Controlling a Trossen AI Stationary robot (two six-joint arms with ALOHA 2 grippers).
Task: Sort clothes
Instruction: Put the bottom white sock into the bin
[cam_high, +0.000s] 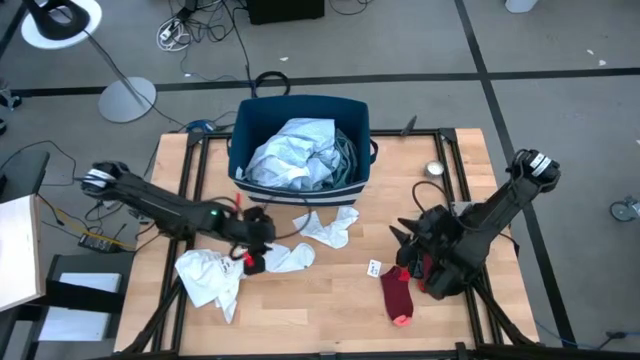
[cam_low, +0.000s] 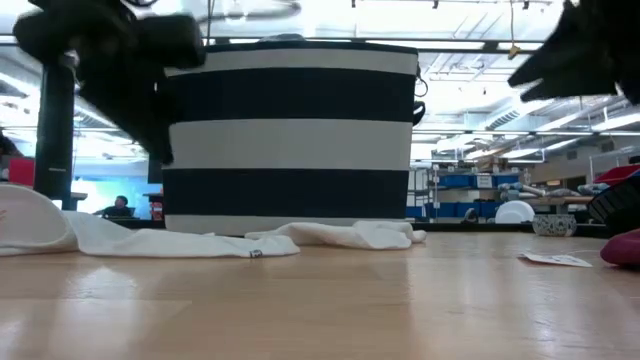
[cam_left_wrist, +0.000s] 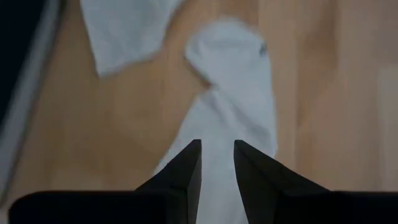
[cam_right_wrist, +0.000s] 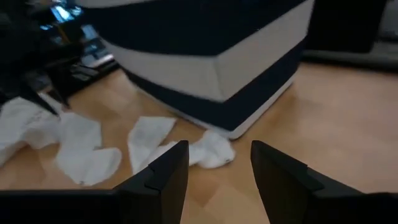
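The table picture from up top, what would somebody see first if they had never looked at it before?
First comes the big blue bin at the back middle of the table, stuffed with pale blue clothes. Next, white socks lie scattered on the wood just in front of it, with the left end effector over one of them. A dark red sock lies near the front, beside the right end effector.

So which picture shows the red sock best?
The high view: the whole dark red sock lies flat on the table beside the right arm. The low view catches only a red edge at the picture's side. Neither wrist view shows it.
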